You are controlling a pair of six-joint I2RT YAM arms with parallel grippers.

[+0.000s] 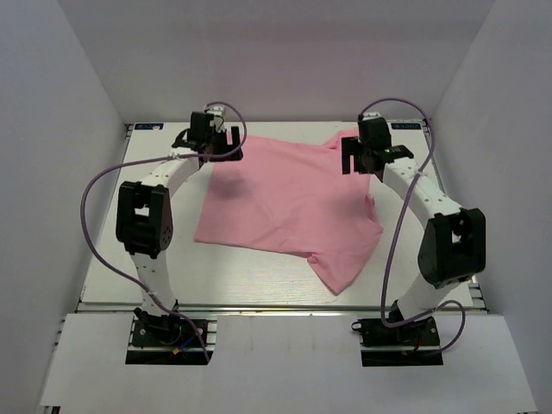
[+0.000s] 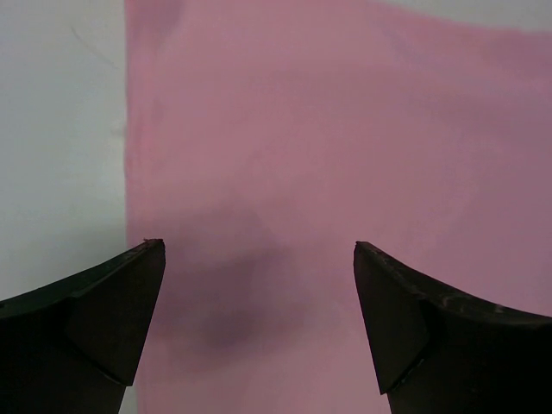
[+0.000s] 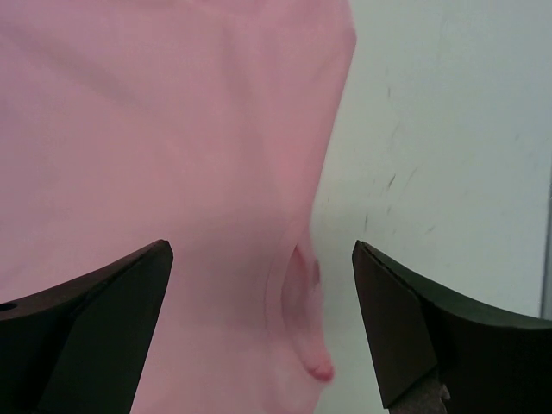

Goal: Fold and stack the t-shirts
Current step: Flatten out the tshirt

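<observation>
Left hand (image 1: 214, 138) and right hand (image 1: 360, 153) hover wide open, empty, over the far corners of the pink t-shirt (image 1: 285, 203) spread on the bench (image 1: 108, 259). Light and limp, it likely needs pinching at 2 corners.

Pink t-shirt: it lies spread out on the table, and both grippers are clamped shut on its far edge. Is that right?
Not quite. The t-shirt does lie spread out on the table, with both grippers at its far edge, but neither is clamped. The left gripper and the right gripper stand wide open and grip nothing, as the two wrist views show.
</observation>
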